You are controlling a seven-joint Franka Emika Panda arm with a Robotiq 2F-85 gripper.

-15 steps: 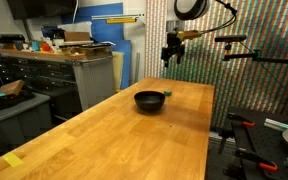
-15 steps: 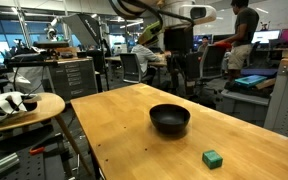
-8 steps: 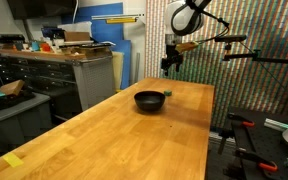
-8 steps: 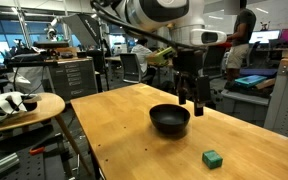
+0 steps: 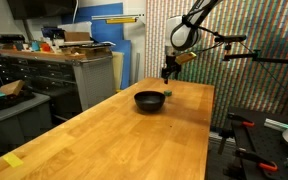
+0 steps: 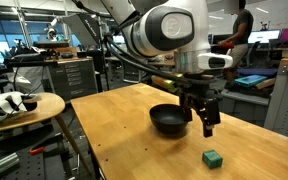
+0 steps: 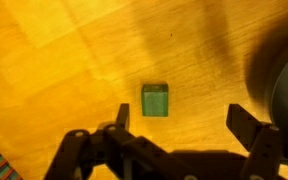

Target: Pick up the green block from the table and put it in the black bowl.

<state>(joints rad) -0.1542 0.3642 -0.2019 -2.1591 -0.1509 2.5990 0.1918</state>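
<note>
A long table (image 6: pixel 114 135) with a honey-coloured butcher-block top fills the foreground in both exterior views. Nearest the camera in an exterior view, the green block (image 6: pixel 213 158) sits on the bare wood at the lower right of the frame. Just behind it hangs the gripper (image 6: pixel 201 122), its fingers spread apart and holding nothing. In the wrist view the block lies on the wood between the two dark fingertips (image 7: pixel 122 116), touching neither. The black bowl (image 6: pixel 169 120) stands just beyond the gripper, mid-frame. A yellowish tape strip (image 5: pixel 12 160) lies at the lower left of an exterior view. Farther back are a grey metal workbench (image 5: pixel 54 75) with drawers and a person (image 6: pixel 242 30) at the upper right.
</note>
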